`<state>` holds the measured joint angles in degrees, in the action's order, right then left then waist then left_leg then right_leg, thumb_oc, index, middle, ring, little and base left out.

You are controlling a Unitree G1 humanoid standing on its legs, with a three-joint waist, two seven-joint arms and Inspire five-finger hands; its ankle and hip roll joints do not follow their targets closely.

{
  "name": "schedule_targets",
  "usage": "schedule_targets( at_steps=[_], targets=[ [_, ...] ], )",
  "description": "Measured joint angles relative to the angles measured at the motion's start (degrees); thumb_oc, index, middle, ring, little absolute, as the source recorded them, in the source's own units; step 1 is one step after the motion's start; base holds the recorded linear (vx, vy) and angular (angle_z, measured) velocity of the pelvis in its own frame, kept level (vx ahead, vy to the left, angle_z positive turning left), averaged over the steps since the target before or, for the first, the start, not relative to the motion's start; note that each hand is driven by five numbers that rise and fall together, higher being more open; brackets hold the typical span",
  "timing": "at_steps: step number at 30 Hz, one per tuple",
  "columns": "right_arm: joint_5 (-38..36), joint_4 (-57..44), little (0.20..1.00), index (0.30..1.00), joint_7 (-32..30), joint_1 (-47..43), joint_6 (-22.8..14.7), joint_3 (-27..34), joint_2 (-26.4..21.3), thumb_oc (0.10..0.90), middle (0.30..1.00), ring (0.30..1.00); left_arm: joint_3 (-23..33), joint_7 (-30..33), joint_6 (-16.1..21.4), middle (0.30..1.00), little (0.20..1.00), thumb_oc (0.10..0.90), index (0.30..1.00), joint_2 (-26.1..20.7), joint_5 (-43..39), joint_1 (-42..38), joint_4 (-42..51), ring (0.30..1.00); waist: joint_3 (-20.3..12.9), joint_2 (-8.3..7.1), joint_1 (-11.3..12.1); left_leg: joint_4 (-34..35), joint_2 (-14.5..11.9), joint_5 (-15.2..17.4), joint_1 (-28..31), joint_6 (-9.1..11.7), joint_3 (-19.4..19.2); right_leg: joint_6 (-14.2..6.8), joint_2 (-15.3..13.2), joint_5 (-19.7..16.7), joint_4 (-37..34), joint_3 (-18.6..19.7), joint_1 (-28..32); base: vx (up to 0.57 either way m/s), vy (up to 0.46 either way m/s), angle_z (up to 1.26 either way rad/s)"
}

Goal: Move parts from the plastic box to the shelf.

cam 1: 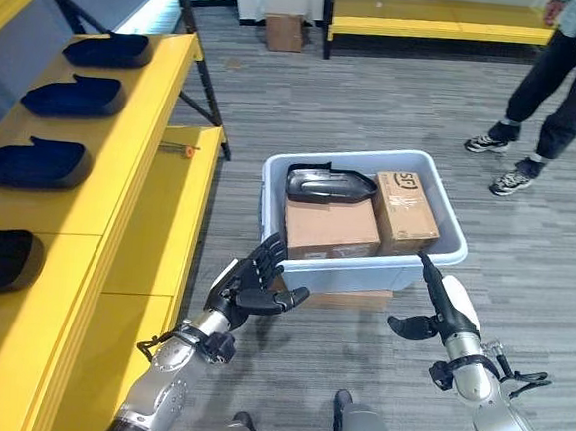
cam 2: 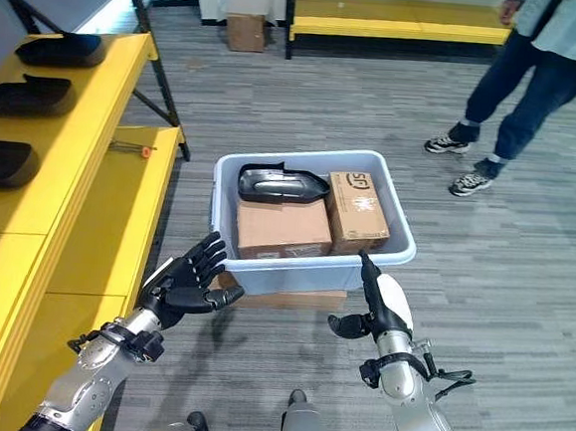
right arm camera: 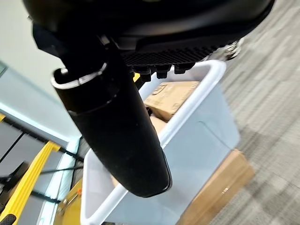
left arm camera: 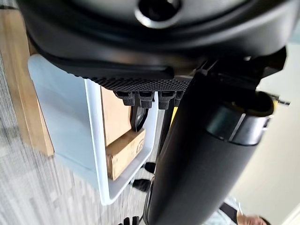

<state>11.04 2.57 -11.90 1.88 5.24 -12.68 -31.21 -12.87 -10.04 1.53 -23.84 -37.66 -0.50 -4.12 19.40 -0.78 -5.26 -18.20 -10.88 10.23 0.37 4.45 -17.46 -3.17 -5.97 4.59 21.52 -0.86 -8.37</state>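
A pale blue plastic box [cam 1: 363, 271] stands on the floor on a flat cardboard piece [cam 1: 346, 300]. Inside it lie a dark glossy part [cam 1: 325, 183] at the back, a large brown carton [cam 1: 329, 227] and a smaller carton [cam 1: 405, 211]. My left hand [cam 1: 253, 285] is open, fingers spread, just off the box's near left corner. My right hand [cam 1: 439, 305] is open with straight fingers by the near right corner, not touching. The yellow shelf [cam 1: 123, 153] on the left carries several dark blue parts [cam 1: 76, 96]. Both wrist views show the box [left arm camera: 70, 140] past straight fingers [right arm camera: 161, 70].
A person [cam 1: 562, 87] stands at the far right behind the box. A small cardboard box [cam 1: 283, 31] sits by the back wall beside a low yellow bench [cam 1: 438, 26]. A screwdriver [cam 1: 176, 149] lies on the lower shelf board.
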Motion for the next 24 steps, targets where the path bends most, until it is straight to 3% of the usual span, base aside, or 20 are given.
schedule_targets(
  at_steps=[2,4,5,6,7,8,9,11,13,15,16,17,19,20,21,22,23,24],
  targets=[
    [-0.01,-0.02,1.0,1.0,0.01,-0.44,-0.03,0.0,0.1,0.9,1.0,1.0,0.9,-1.15,-0.44,1.0,1.0,0.9,1.0,-0.04,0.13,0.04,-0.05,1.0,0.03,0.1,0.76,-0.04,-0.02,0.51,-0.03,-0.33,-1.62,1.21,-0.32,-2.34,-0.27,-3.49,-1.28,0.01,0.132,-0.73],
    [0.01,0.06,1.0,1.0,0.17,-1.24,-0.02,0.03,0.69,0.9,1.0,1.0,2.11,-1.89,-0.46,1.0,1.0,0.9,1.0,-0.09,0.12,0.11,-0.27,1.0,0.29,-0.17,1.4,-0.81,1.0,1.73,-0.93,-2.31,-1.92,1.66,0.17,-6.88,-3.04,-5.99,-2.21,0.0,0.208,-1.15],
    [0.05,0.12,1.0,1.0,0.2,-2.34,-0.03,0.04,1.48,0.9,1.0,1.0,2.76,-1.94,-0.45,1.0,1.0,0.9,1.0,-0.22,0.03,0.22,-0.38,1.0,0.5,-0.57,3.09,-1.54,2.67,3.29,-1.36,-4.97,-1.69,-0.61,0.63,-10.64,-5.82,-7.24,-3.22,0.08,0.22,-2.02],
    [0.04,1.14,1.0,1.0,0.34,-4.82,-0.25,-0.31,2.1,0.9,1.0,1.0,3.49,-2.21,-0.48,1.0,1.0,0.9,1.0,-0.33,-0.05,0.47,-0.48,1.0,1.08,0.03,5.43,-2.37,1.64,3.51,-1.59,-5.93,-2.93,-4.14,-0.11,-11.46,-5.67,-11.23,-4.6,0.1,0.173,-2.27],
    [0.01,1.74,1.0,1.0,0.46,-5.43,-0.1,-0.37,2.2,0.9,1.0,1.0,3.5,-2.99,-0.63,1.0,1.0,0.9,1.0,0.14,-0.03,1.05,-1.65,1.0,1.43,-0.17,5.51,-3.45,1.05,3.73,0.0,-5.95,-6.73,-0.18,-5.41,-4.9,7.1,-19.65,-7.41,0.11,0.079,-1.71],
    [0.0,1.84,1.0,1.0,0.87,-5.37,0.16,-0.42,1.93,0.9,1.0,1.0,3.33,-3.09,-0.64,1.0,1.0,0.9,1.0,0.58,0.0,1.67,-1.87,1.0,1.42,-0.19,5.5,-3.35,1.12,3.72,0.95,-5.95,-8.35,0.96,-9.01,-2.65,13.14,-24.08,-7.6,0.07,-0.043,-1.45],
    [-0.01,1.79,1.0,1.0,1.63,-5.57,0.2,-0.79,1.03,0.9,1.0,1.0,2.7,-3.32,-0.64,1.0,1.0,0.9,1.0,0.22,0.1,4.44,-0.9,1.0,1.31,0.28,6.24,-3.34,0.5,4.14,2.41,-5.92,-12.18,0.4,-14.23,-0.71,21.42,-29.1,-7.53,0.1,-0.108,-1.18],
    [-0.01,1.78,1.0,1.0,1.61,-5.61,0.03,-0.45,0.84,0.9,1.0,1.0,2.68,-3.52,-1.1,1.0,1.0,0.9,1.0,-0.23,0.19,6.39,-0.04,1.0,1.49,0.38,6.14,-3.33,-0.75,4.46,1.6,-5.18,-13.28,-1.65,-15.76,0.83,18.96,-28.36,-6.87,0.14,-0.207,-1.0],
    [0.02,1.78,1.0,1.0,1.64,-5.62,0.16,-0.53,0.84,0.9,1.0,1.0,2.65,-3.49,-1.61,1.0,1.0,0.9,1.0,-0.09,0.19,5.8,-0.11,1.0,2.36,-0.53,5.17,-2.89,-0.93,3.63,0.61,-5.27,-13.14,-3.25,-16.54,1.11,9.41,-24.59,-5.9,0.24,-0.435,-0.31],
    [0.26,1.77,1.0,1.0,1.34,-5.06,0.87,-0.53,1.47,0.9,1.0,1.0,1.66,-3.5,-2.04,1.0,1.0,0.9,1.0,0.37,0.19,4.42,-0.23,1.0,3.37,-1.02,3.5,-2.62,-0.91,2.77,0.46,-3.99,-11.76,-5.56,-18.96,-0.22,1.97,-21.32,-5.6,0.36,-0.53,0.29],
    [0.61,1.77,1.0,1.0,1.11,-4.23,1.56,-0.67,2.18,0.9,1.0,1.0,0.7,-3.53,-2.44,1.0,1.0,0.9,1.0,0.52,0.23,3.2,-0.4,1.0,3.78,-1.15,2.11,-2.63,-1.04,2.34,0.02,-3.48,-9.69,-8.06,-20.48,-1.75,-2.79,-19.18,-5.23,0.33,-0.419,0.72],
    [1.2,1.8,1.0,1.0,1.12,-3.61,2.09,-0.83,2.92,0.9,1.0,1.0,-0.22,-3.5,-2.48,1.0,1.0,0.9,1.0,0.36,0.24,2.15,-0.4,1.0,4.52,-1.18,1.37,-3.46,-2.01,2.23,-0.39,-3.07,-8.0,-8.88,-21.09,-4.06,-5.29,-16.38,-5.17,0.38,-0.444,0.82],
    [2.32,1.79,1.0,1.0,1.19,-2.61,2.42,-1.29,4.57,0.9,1.0,1.0,-0.63,-3.61,-2.5,1.0,1.0,0.9,1.0,-0.02,0.28,1.75,-0.25,1.0,4.9,-1.96,1.0,-3.73,-3.68,1.13,-1.37,0.31,-5.13,-8.84,-20.52,-5.38,-8.84,-13.53,-4.09,0.36,-0.368,0.78],
    [2.4,1.84,1.0,1.0,1.46,-2.3,2.32,-1.12,4.72,0.9,1.0,1.0,-0.65,-3.4,-2.65,1.0,1.0,0.9,1.0,-0.02,0.29,1.39,-0.22,1.0,5.56,-1.84,0.47,-3.86,-5.26,0.37,-2.24,2.13,-3.03,-8.97,-19.09,-8.61,-8.23,-13.27,-3.16,0.31,-0.24,0.91],
    [2.52,1.91,1.0,1.0,1.59,-2.4,2.34,-0.72,4.25,0.9,1.0,1.0,-0.96,-3.31,-2.77,1.0,1.0,0.9,1.0,0.15,0.11,1.81,0.31,1.0,6.01,-0.98,0.17,-4.57,-7.25,0.6,-2.48,1.86,-2.61,-7.99,-17.51,-9.21,-4.8,-13.49,-4.24,0.31,-0.217,0.76],
    [2.55,1.82,1.0,1.0,1.82,-2.58,2.28,-0.38,3.37,0.9,1.0,1.0,-1.26,-3.3,-2.79,1.0,1.0,0.9,1.0,0.4,-0.22,2.62,0.83,1.0,6.36,-0.57,0.03,-5.12,-8.09,0.84,-2.39,1.46,-3.07,-7.21,-16.84,-7.07,-2.38,-13.65,-5.09,0.25,-0.149,0.22],
    [2.67,1.56,1.0,1.0,2.07,-3.06,2.26,0.38,2.22,0.9,1.0,1.0,-1.53,-3.35,-2.99,1.0,1.0,0.9,1.0,0.37,-0.24,4.15,2.02,1.0,6.13,1.07,-0.11,-4.41,-7.87,0.58,-1.4,1.13,-4.34,-6.12,-15.3,-5.72,-0.77,-13.99,-5.6,0.18,-0.169,-0.13],
    [3.49,1.4,1.0,1.0,2.1,-3.27,2.22,1.16,1.51,0.9,1.0,1.0,-1.46,-3.58,-3.17,1.0,1.0,0.9,1.0,0.22,-0.32,4.88,2.49,1.0,6.15,1.11,-0.1,-1.92,-8.2,-0.53,0.33,1.14,-4.46,-5.34,-14.48,-4.64,1.17,-13.86,-6.08,0.25,-0.222,-0.16]
  ],
)
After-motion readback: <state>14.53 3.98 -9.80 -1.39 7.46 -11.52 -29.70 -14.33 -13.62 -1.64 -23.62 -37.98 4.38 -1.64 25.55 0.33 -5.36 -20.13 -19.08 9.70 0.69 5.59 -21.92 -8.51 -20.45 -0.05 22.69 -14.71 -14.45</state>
